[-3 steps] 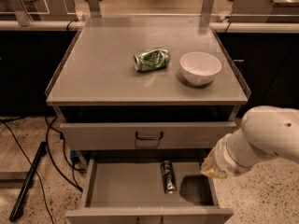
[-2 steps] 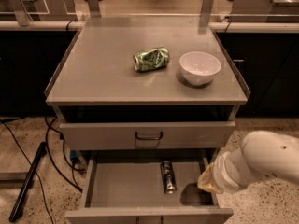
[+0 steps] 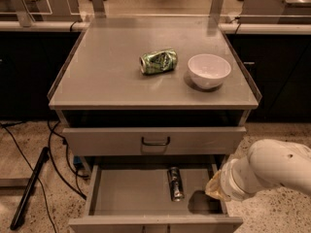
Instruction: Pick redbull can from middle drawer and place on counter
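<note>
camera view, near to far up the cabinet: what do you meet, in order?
redbull can in the open middle drawer → closed drawer front → green can on the counter. Left out: bowl, level with the green can; gripper, level with the redbull can, over the drawer's right side.

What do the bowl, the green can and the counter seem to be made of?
The bowl looks like glazed ceramic: white and glossy. The green can is thin metal, shiny and dented. The counter is likely brushed metal: grey, dull sheen. The gripper, by the right wall of the open drawer, ends a smooth white arm, perhaps plastic.
</note>
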You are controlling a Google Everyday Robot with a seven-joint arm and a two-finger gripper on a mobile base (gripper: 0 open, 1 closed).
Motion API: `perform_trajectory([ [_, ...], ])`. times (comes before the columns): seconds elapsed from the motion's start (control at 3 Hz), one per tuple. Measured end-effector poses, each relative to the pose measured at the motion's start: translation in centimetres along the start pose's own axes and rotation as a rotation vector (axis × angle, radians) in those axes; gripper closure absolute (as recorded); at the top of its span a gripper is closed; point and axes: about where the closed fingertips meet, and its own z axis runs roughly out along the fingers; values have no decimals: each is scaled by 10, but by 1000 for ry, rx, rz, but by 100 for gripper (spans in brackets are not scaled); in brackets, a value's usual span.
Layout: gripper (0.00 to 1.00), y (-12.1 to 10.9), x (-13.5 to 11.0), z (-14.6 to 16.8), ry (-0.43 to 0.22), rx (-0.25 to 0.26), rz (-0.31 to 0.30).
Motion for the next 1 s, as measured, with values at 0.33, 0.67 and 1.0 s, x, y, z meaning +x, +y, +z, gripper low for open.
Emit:
perform_trajectory([
  [0.33, 100, -6, 10, 29, 24, 37, 10],
  [0.67, 100, -12, 12, 66, 32, 101, 10],
  [1.0, 100, -26, 19, 96, 15, 170, 20],
])
